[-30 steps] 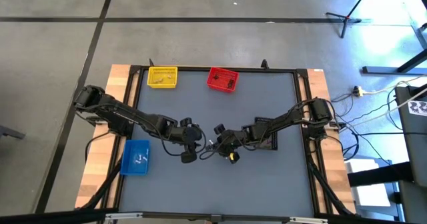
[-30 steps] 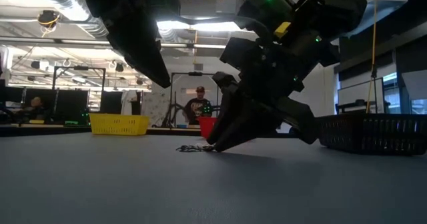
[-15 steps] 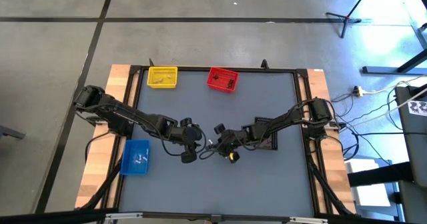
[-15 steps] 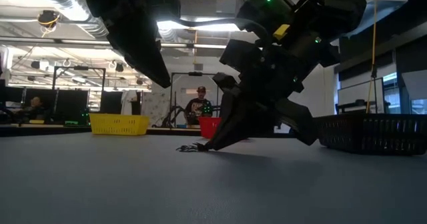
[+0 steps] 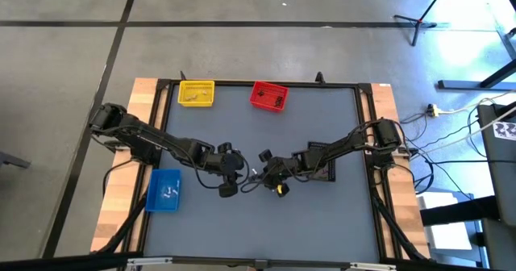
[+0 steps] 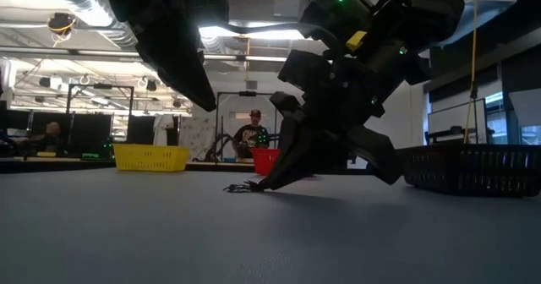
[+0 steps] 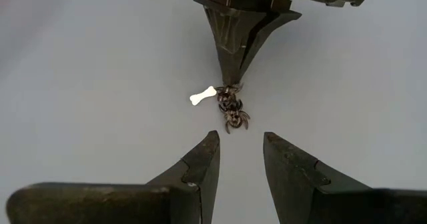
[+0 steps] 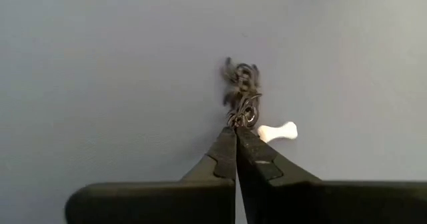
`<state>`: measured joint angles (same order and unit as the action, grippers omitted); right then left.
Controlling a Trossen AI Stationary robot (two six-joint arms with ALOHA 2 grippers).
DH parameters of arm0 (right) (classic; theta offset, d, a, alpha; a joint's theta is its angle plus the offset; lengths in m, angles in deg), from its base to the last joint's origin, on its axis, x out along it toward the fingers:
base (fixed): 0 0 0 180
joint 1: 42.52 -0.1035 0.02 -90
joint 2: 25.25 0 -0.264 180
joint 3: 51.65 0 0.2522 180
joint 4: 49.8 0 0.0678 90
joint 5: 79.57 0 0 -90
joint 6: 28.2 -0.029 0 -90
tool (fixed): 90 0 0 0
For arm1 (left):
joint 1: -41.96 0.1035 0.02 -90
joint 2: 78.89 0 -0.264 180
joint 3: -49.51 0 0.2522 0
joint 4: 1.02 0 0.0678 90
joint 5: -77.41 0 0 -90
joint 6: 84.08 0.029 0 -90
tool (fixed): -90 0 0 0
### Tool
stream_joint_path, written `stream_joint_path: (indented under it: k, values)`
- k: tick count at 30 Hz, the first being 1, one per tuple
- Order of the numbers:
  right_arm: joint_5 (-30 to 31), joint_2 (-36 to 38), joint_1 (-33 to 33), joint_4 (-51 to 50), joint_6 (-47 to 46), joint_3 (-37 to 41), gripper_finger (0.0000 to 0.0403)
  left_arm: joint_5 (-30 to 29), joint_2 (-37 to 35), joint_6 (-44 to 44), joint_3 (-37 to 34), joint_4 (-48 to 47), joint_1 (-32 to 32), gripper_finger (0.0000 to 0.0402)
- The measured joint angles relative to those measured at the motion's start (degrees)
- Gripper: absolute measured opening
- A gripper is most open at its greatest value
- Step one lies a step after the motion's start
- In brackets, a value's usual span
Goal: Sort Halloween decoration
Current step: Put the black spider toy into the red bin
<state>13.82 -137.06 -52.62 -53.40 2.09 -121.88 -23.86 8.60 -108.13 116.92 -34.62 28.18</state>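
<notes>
Spiders, two dark, right gripper pinched on one, one white bone, left gripper apart.

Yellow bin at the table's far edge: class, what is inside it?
In the high view, the small yellow rectangular plastic bin holds a few tiny pale trinkets, too small to identify. In the low view, its wall hides the contents.
</notes>
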Motion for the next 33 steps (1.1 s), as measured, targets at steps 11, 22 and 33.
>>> stream_joint_path:
  k: [11,22,33]
  values:
    - [1.63,0.00,-0.05,0.07,0.00,0.00,0.0000,0.00,0.02,0.00,0.00,0.00,0.00,0.0108]
    - [1.59,4.42,-0.05,0.07,-1.90,0.09,0.0000,0.01,0.02,0.00,-0.02,0.00,-0.02,0.0108]
    - [2.25,10.95,-0.01,-5.32,-1.36,0.09,0.0000,0.20,0.02,0.01,-0.02,0.01,0.00,0.0108]
